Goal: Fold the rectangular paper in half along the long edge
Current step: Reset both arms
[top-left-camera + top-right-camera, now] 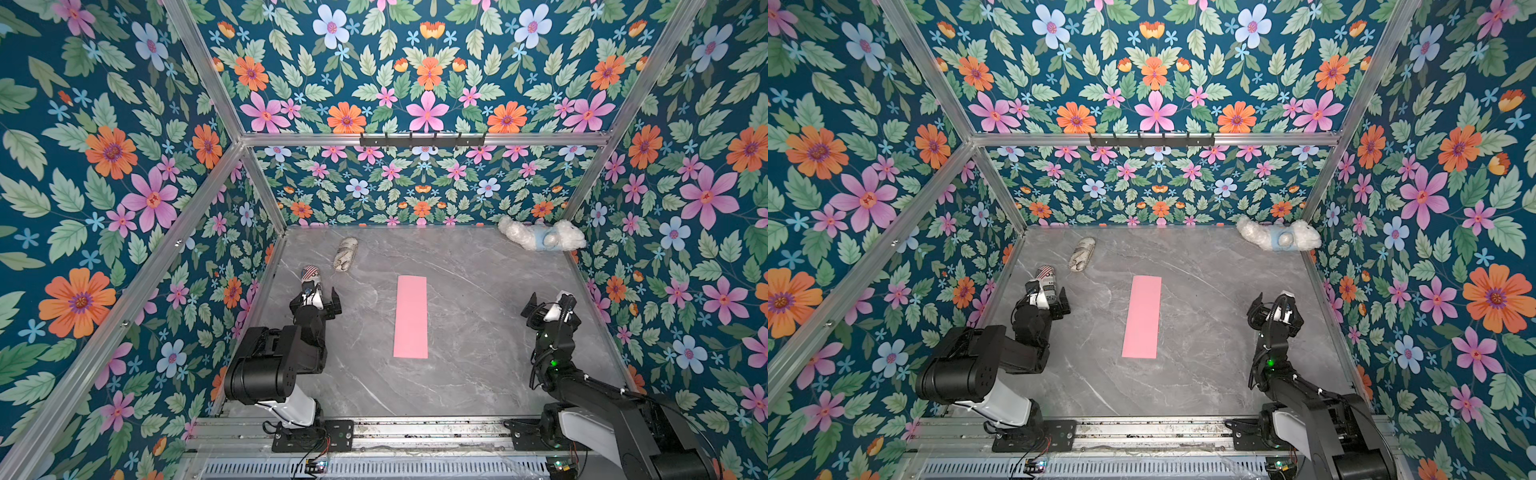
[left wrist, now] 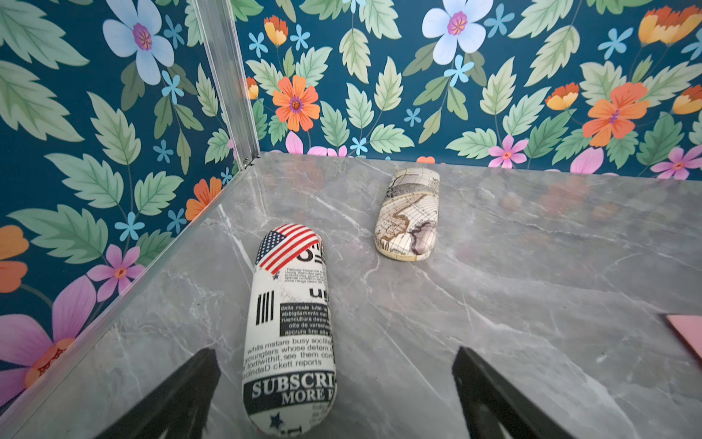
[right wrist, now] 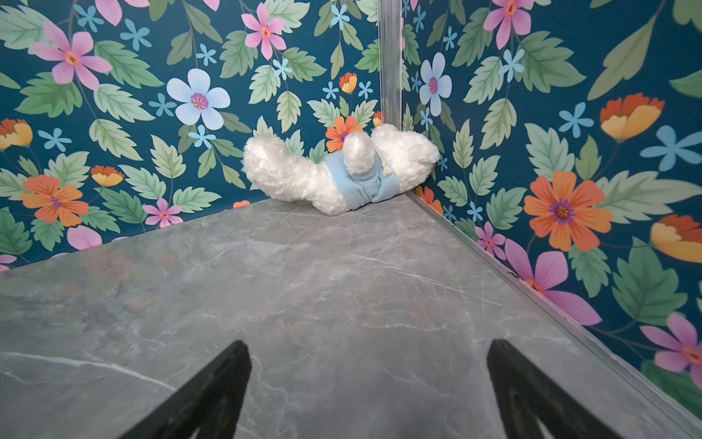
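rectangular paper (image 1: 410, 316) lay flat mid-desk (image 1: 478, 374), left end effector (image 2: 335, 355) and right end effector (image 3: 368, 346) both open, empty, near side edges; looked pre-grasp, next needed one long edge pinched up.

Left pincer (image 2: 336, 351) and right pincer (image 3: 368, 344) both spread wide.

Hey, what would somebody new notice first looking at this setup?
Loud floral wallpaper covers the walls. A pink paper strip lies flat on the grey marble table, between the open left gripper and right gripper. A white plush toy lies in the far corner on the right arm's side.
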Controlling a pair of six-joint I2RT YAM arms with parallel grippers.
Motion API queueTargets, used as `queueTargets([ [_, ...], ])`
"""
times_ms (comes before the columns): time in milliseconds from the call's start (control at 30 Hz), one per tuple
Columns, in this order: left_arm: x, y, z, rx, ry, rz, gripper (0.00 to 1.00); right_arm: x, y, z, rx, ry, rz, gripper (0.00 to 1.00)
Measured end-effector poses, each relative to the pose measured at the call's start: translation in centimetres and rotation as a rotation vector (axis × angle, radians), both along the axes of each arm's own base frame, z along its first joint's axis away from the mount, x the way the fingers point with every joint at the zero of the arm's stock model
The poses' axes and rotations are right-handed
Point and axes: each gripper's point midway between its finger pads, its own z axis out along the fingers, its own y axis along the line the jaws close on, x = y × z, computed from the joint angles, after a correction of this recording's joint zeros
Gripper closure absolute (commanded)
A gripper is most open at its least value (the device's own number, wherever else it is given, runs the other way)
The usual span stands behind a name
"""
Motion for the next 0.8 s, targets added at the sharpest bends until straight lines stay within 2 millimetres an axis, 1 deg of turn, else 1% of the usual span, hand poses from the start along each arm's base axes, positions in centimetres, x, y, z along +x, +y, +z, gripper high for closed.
queueTargets([
  [100,0.5,0.0,0.5,0.000,-0.013,0.000,0.00,-0.7,-0.1,0.5,0.012,-0.030,-0.001,0.01],
  [267,0.5,-0.1,0.3,0.000,-0.002,-0.004,0.00,-1.3,-0.5,-0.6,0.011,-0.027,-0.008,0.01],
  [333,0.5,-0.1,0.1,-0.001,0.005,-0.005,0.00,-1.0,-0.5,-0.8,0.010,-0.034,-0.003,0.01],
  [400,0.5,-0.1,0.0,-0.001,0.008,-0.008,0.00,-0.3,-0.2,-1.2,0.003,-0.027,0.009,0.01],
  [467,0.5,-0.2,0.0,0.000,0.011,-0.011,0.00,0.3,0.1,-2.4,-0.016,-0.004,0.027,0.01],
  [533,0.5,-0.2,0.0,0.001,0.011,-0.012,0.00,0.4,-0.1,-3.1,-0.020,0.007,0.036,0.01],
  [600,0.6,-0.2,0.1,0.000,0.010,-0.013,0.00,0.6,-0.5,-2.5,-0.017,-0.022,0.021,0.01],
  [700,0.7,-0.3,0.1,0.000,0.013,-0.016,0.00,1.9,-0.3,-1.1,-0.006,-0.067,0.045,0.01],
  [767,0.8,-0.3,0.1,0.000,0.014,-0.019,0.00,2.7,-1.0,-0.1,0.005,-0.091,0.032,0.01],
  [800,0.9,-0.3,0.1,0.000,0.014,-0.020,0.00,2.9,-1.3,0.0,0.014,-0.094,0.027,0.01],
])
